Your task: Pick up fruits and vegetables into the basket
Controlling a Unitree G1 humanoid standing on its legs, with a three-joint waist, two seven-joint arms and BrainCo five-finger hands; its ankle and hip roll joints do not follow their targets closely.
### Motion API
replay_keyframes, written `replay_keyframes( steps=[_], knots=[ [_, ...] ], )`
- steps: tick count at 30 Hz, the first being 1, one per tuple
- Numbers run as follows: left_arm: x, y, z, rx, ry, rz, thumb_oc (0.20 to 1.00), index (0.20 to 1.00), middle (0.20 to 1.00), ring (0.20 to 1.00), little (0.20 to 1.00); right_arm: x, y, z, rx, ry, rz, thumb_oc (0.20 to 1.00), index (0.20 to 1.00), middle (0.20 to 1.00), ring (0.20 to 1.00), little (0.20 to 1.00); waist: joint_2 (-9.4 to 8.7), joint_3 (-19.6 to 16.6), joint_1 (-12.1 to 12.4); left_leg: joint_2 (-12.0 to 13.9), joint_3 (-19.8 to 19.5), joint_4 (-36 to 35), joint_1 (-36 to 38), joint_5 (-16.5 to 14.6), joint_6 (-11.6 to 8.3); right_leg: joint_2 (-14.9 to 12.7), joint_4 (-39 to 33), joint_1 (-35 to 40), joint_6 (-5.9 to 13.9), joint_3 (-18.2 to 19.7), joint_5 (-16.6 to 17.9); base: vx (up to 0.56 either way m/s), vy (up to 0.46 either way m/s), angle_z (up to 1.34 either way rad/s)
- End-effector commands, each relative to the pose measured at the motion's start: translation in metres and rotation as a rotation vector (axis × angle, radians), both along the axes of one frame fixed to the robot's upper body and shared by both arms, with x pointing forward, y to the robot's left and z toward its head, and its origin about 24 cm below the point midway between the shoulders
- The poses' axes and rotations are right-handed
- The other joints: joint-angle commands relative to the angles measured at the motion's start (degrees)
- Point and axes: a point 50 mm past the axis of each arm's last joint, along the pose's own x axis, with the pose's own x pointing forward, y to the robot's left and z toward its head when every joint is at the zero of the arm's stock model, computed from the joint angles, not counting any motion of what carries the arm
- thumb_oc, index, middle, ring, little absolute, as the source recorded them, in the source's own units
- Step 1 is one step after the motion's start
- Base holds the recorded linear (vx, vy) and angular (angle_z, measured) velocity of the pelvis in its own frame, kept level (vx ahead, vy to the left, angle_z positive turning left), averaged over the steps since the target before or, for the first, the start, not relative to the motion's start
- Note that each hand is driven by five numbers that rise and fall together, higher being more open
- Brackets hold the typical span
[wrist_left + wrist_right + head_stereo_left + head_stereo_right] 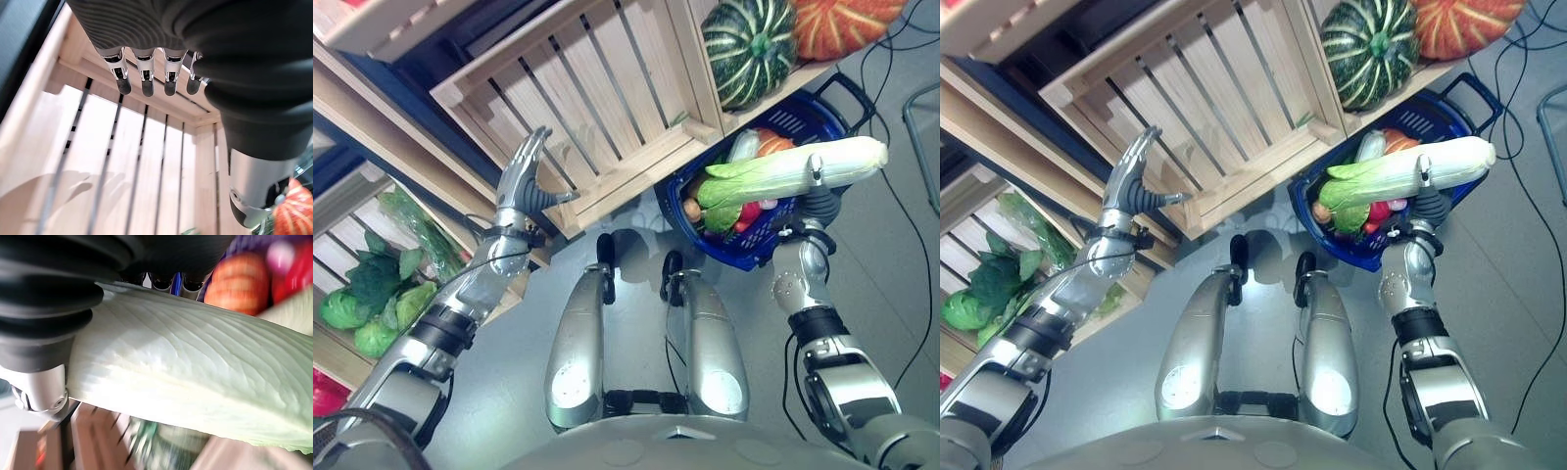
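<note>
Right hand [815, 186] is wrapped round a napa cabbage [793, 171], gripping near its white stalk end; in the right wrist view the pale ribbed leaf [195, 367] lies right against the palm. Cabbage is held roughly level over the blue basket [759, 245], leafy green end pointing inward above the produce already inside: something orange [773, 145], a red piece [749, 213], a brownish round one [691, 209]. It's over the basket, not in it yet.

Left hand [524, 166] is up with fingers straight and relaxed, holding nothing, in front of the slatted wooden crate [607, 88]. Left wrist view shows its fingertips [146, 88] just off the slats.

Handling, my read:
- long and bulky, so it levers on the grip; it's held off-centre, the leaf end likely sags or swings
- stalk end is the firm part, good place to hold; leaf end is soft and bruises or tears
- smooth waxy ribs, could slide if the grip loosens
- lower it lengthways onto the pile, don't drop it; it may overhang the rim

Striped green squash [749, 49] and orange pumpkin [842, 24] sit on the shelf above, leafy greens [372, 294] lower left.
</note>
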Motion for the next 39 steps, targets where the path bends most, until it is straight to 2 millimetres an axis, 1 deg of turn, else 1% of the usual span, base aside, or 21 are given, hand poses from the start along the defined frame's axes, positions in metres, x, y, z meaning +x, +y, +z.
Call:
replay_keyframes(
  steps=[1, 5, 7, 12, 13, 14, 15, 16, 21, 23, 27, 28, 31, 35, 39],
  knots=[
    [-0.009, -0.028, 0.02, -0.135, -0.116, -0.164, 1.0, 1.0, 1.0, 1.0, 1.0, 0.002, -0.033, 0.043, -0.05, -0.099, -0.163, 0.2, 0.2, 0.2, 0.2, 0.2, 0.66, -1.52, 1.02, -1.69, 2.33, 11.35, -4.25, -12.5, -0.72, -1.68, 0.55, -1.33, 4.14, -1.01, 2.13, -0.03, -0.015, 0.06],
    [-0.009, -0.042, 0.03, -0.197, -0.141, -0.248, 1.0, 1.0, 1.0, 1.0, 1.0, 0.008, -0.043, 0.055, -0.062, -0.06, -0.226, 0.2, 0.2, 0.2, 0.2, 0.2, 1.24, -1.52, 1.59, -2.29, 2.12, 12.95, -7.99, -12.86, -0.33, -1.88, 2.93, -5.83, 4.17, -1.02, 2.01, -0.02, -0.023, 0.07],
    [-0.009, -0.046, 0.033, -0.209, -0.142, -0.275, 1.0, 1.0, 1.0, 1.0, 1.0, 0.01, -0.046, 0.057, -0.065, -0.048, -0.239, 0.2, 0.2, 0.2, 0.2, 0.2, 1.45, -1.52, 1.73, -2.39, 2.09, 13.22, -9.06, -12.85, -0.11, -1.84, 3.44, -7.2, 4.23, -0.93, 2.11, -0.02, -0.024, 0.05],
    [-0.008, -0.053, 0.031, -0.223, -0.086, -0.326, 1.0, 1.0, 1.0, 1.0, 1.0, 0.017, -0.051, 0.063, -0.055, 0.005, -0.23, 0.203, 0.203, 0.203, 0.203, 0.203, 1.82, -1.52, 2.05, -2.91, 2.14, 12.15, -10.44, -12.19, 0.37, -1.21, 2.83, -9.11, 4.44, -1.04, 2.96, -0.01, -0.018, 0.02],
    [-0.008, -0.053, 0.03, -0.235, -0.077, -0.337, 1.0, 1.0, 1.0, 1.0, 1.0, 0.018, -0.05, 0.062, -0.051, 0.022, -0.215, 0.388, 0.388, 0.388, 0.388, 0.388, 1.83, -1.52, 2.1, -2.95, 2.19, 11.88, -10.52, -12.05, 0.43, -1.08, 2.58, -9.18, 4.48, -1.06, 3.11, 0.01, -0.038, -0.03],
    [-0.008, -0.053, 0.029, -0.242, -0.065, -0.355, 1.0, 1.0, 1.0, 1.0, 1.0, 0.019, -0.051, 0.056, -0.042, 0.052, -0.19, 0.831, 0.831, 0.831, 0.831, 0.831, 1.84, -1.52, 2.11, -3.05, 2.25, 11.67, -10.47, -11.97, 0.44, -0.92, 2.23, -9.13, 4.57, -1.06, 3.35, 0.03, -0.036, -0.04],
    [-0.008, -0.053, 0.029, -0.249, -0.057, -0.363, 1.0, 1.0, 1.0, 1.0, 1.0, 0.02, -0.051, 0.052, -0.028, 0.069, -0.168, 1.0, 1.0, 1.0, 1.0, 1.0, 1.87, -1.52, 2.13, -3.14, 2.25, 11.52, -10.38, -11.91, 0.41, -0.81, 2.0, -9.03, 4.59, -1.05, 3.48, 0.02, -0.027, -0.03],
    [-0.008, -0.053, 0.029, -0.25, -0.055, -0.365, 1.0, 1.0, 1.0, 1.0, 1.0, 0.02, -0.051, 0.051, -0.027, 0.07, -0.165, 1.0, 1.0, 1.0, 1.0, 1.0, 1.87, -1.52, 2.14, -3.14, 2.25, 11.46, -10.34, -11.89, 0.41, -0.79, 1.93, -9.0, 4.6, -1.06, 3.51, 0.0, 0.0, 0.0],
    [-0.009, -0.055, 0.027, -0.244, -0.042, -0.398, 1.0, 1.0, 1.0, 1.0, 1.0, 0.021, -0.048, 0.035, -0.019, 0.145, -0.109, 1.0, 1.0, 1.0, 1.0, 1.0, 1.66, -1.52, 2.1, -3.3, 2.29, 10.58, -9.77, -11.6, 0.39, -0.37, 0.62, -8.17, 4.72, -1.27, 3.98, 0.01, -0.02, -0.01],
    [-0.01, -0.055, 0.027, -0.23, -0.034, -0.407, 1.0, 1.0, 1.0, 1.0, 1.0, 0.019, -0.049, 0.028, -0.026, 0.198, -0.127, 1.0, 1.0, 1.0, 1.0, 1.0, 1.55, -1.52, 2.14, -3.25, 2.27, 9.57, -8.58, -11.37, 0.38, -0.3, -0.1, -7.13, 4.77, -1.46, 4.17, 0.05, -0.059, 0.02],
    [-0.012, -0.053, 0.025, -0.215, -0.016, -0.423, 1.0, 1.0, 1.0, 1.0, 1.0, 0.014, -0.054, 0.019, -0.013, 0.234, -0.198, 1.0, 1.0, 1.0, 1.0, 1.0, 1.27, -1.52, 2.26, -2.97, 1.9, 6.42, -5.3, -10.33, 0.24, 0.22, -2.98, -4.03, 5.0, -1.45, 4.72, 0.05, -0.055, 0.06],
    [-0.012, -0.051, 0.023, -0.218, -0.003, -0.425, 1.0, 1.0, 1.0, 1.0, 1.0, 0.011, -0.055, 0.017, -0.021, 0.248, -0.243, 1.0, 1.0, 1.0, 1.0, 1.0, 1.08, -1.52, 2.3, -2.83, 1.67, 4.53, -3.59, -9.61, 0.05, 0.6, -4.93, -2.28, 5.06, -1.32, 5.1, 0.04, -0.049, 0.09],
    [-0.013, -0.048, 0.018, -0.203, 0.018, -0.419, 1.0, 1.0, 1.0, 1.0, 1.0, 0.007, -0.057, 0.013, -0.029, 0.285, -0.305, 1.0, 1.0, 1.0, 1.0, 1.0, 0.65, -1.52, 2.31, -2.59, 1.47, 0.39, 0.38, -8.08, -0.28, 1.24, -9.4, 1.89, 5.1, -1.12, 5.82, 0.04, -0.041, 0.03],
    [-0.014, -0.04, 0.009, -0.209, 0.063, -0.402, 1.0, 1.0, 1.0, 1.0, 1.0, 0.0, -0.056, 0.004, -0.049, 0.341, -0.408, 1.0, 1.0, 1.0, 1.0, 1.0, 0.16, -1.52, 2.35, -2.72, -0.25, -7.84, 8.58, -5.08, -0.85, 2.97, -18.54, 10.87, 4.75, -1.35, 7.11, 0.06, -0.042, -0.06],
    [-0.017, -0.033, -0.007, -0.2, 0.119, -0.378, 1.0, 1.0, 1.0, 1.0, 1.0, -0.006, -0.049, -0.006, -0.101, 0.37, -0.433, 1.0, 1.0, 1.0, 1.0, 1.0, -0.08, -1.53, 2.22, -2.94, -1.58, -14.43, 15.86, -2.79, -1.34, 3.6, -25.38, 18.64, 4.65, -1.74, 8.49, 0.07, -0.009, -0.03]
  ],
)
